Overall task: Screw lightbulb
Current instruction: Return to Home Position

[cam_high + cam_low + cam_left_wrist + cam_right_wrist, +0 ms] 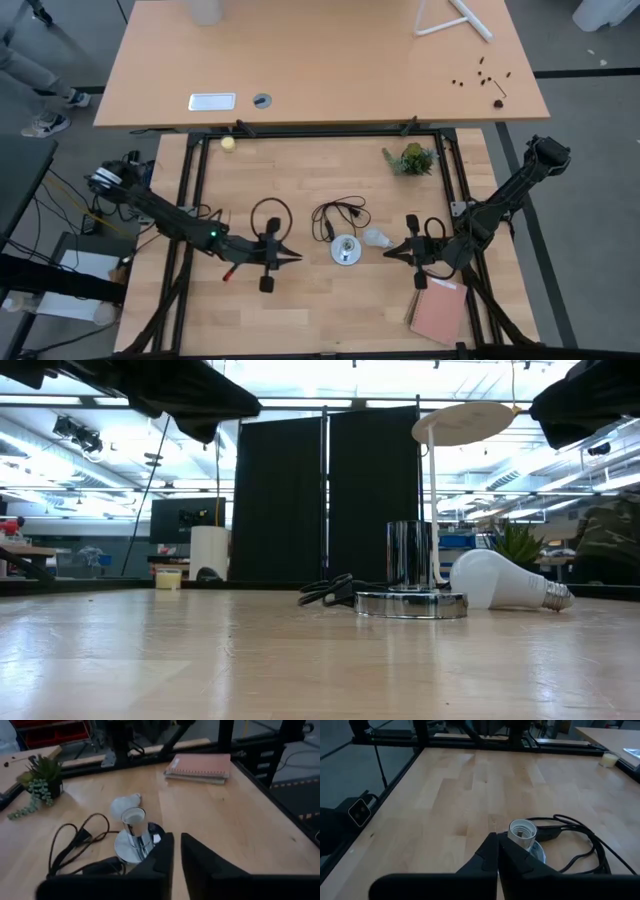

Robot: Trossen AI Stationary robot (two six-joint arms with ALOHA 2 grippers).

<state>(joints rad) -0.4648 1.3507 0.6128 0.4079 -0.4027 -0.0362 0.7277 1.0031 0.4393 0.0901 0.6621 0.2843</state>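
Both empty, the right gripper's [390,250] jaws are pressed together and the left gripper's [293,257] nearly so, with the lightbulb [376,238] lying on its side just ahead of the right tips, beside the silver socket [346,250] standing between the two grippers.

Two arms: one left arm [170,221] and one right arm [505,195]. Two tools, one per arm: left tool [290,257] and right tool [392,251]. Two desks: near desk [320,310] and second desk [330,60] beyond it.

On the near desk: one lightbulb [376,238], one silver lamp socket [346,250], one black cord [338,213], one small plant [410,159], one pink notebook [438,312], one yellowish candle [228,143].

On the second desk: one white frame [450,20], one white cylinder [205,10], one white plate [212,101], plus small dark specks [485,75], too fine to count.
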